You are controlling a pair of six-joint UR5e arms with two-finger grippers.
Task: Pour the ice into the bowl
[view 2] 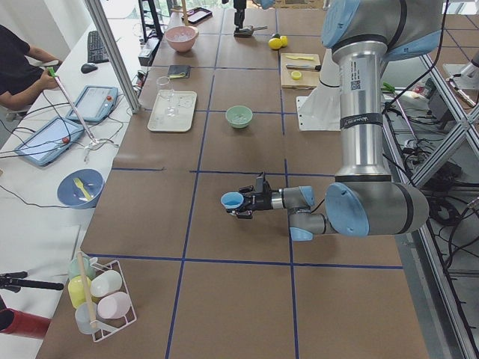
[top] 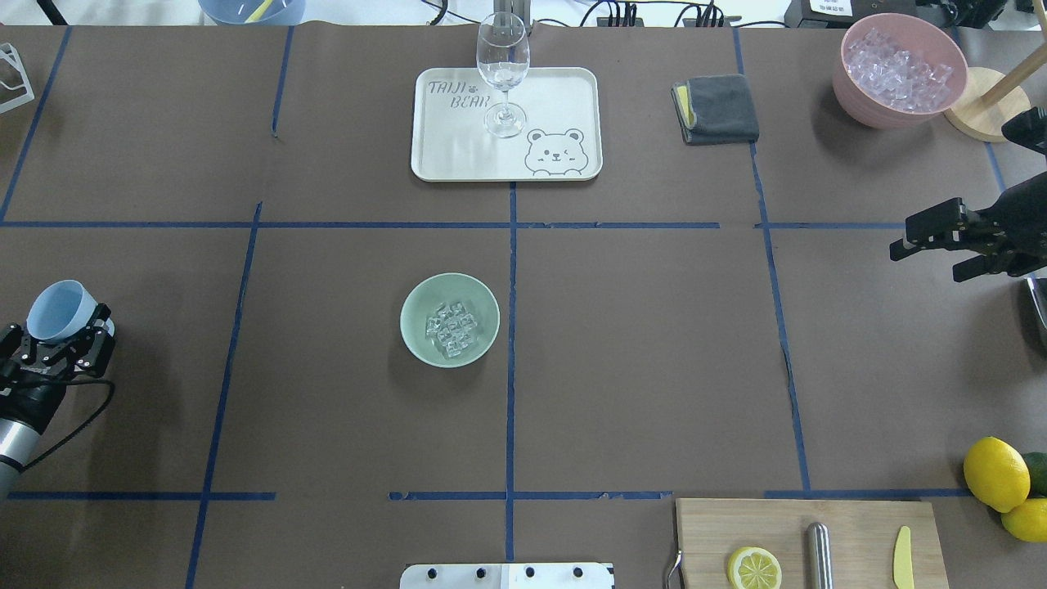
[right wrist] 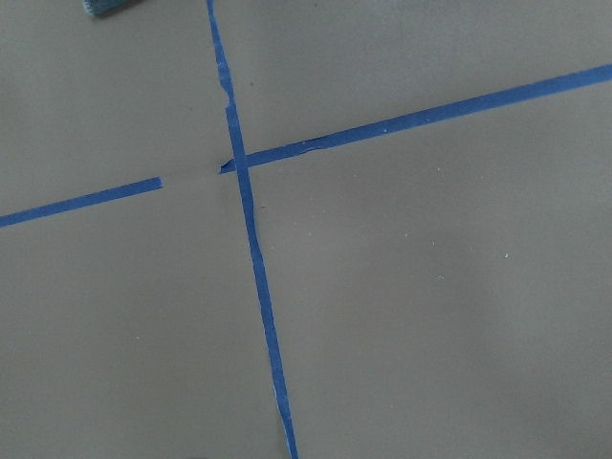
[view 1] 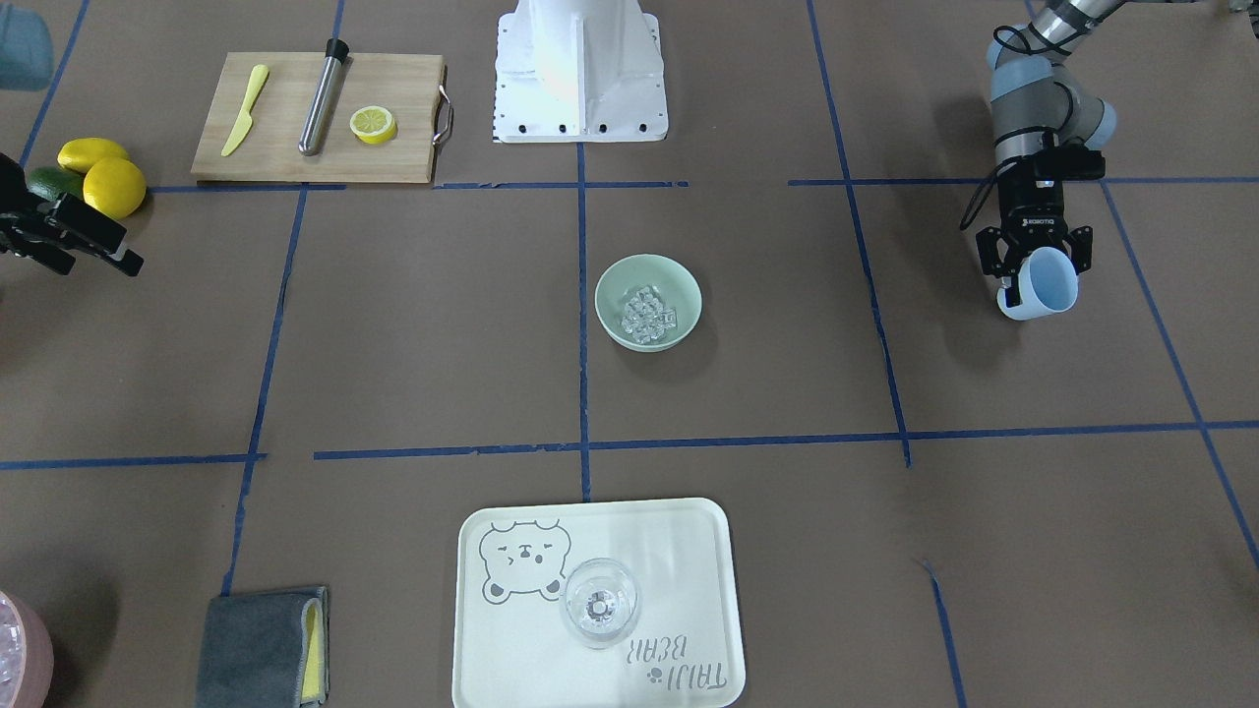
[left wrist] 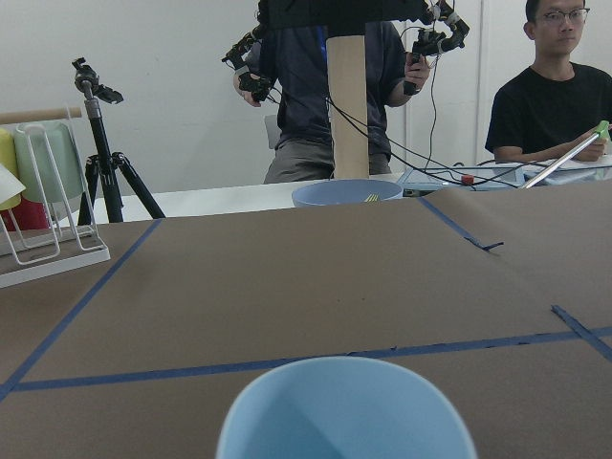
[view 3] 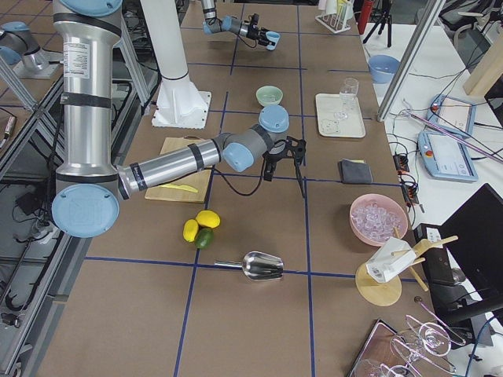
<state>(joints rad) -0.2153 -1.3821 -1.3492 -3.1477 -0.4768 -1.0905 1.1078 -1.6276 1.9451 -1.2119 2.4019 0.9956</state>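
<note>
My left fingers [view 1: 991, 254] are closed around a small, smooth light-blue cup [view 1: 1045, 283], one finger on each side of its wall. I hold it standing on the counter [view 1: 767, 354], far out at my left end and well apart from everything else. The cup is upright, with its mouth pointing up; its rim fills the bottom of my left wrist view.

My right fingers [top: 932, 219] are spread wide and hold nothing. They hover above the brown counter out at my right end, and my right wrist camera looks straight down on a crossing of blue tape lines.

The round pale mint-green bowl [view 1: 618, 280] stands upright near the middle of the counter, just on my left of the centre tape line. The ice [view 1: 648, 317], a small heap of clear little cubes, lies inside it on the bottom.

Beyond the bowl, on the far side of the counter, a cream rectangular tray printed with a bear [top: 458, 159] carries an upright clear wine glass [top: 502, 65]. To the right of the tray lie a folded grey cloth [top: 720, 108] and, farther right, a round pink bowl [top: 851, 94] filled with more ice cubes. Close to my base on my right sits a wooden cutting board [top: 859, 523] bearing a lemon half [top: 754, 568], with whole lemons [top: 995, 473] just beside it.
</note>
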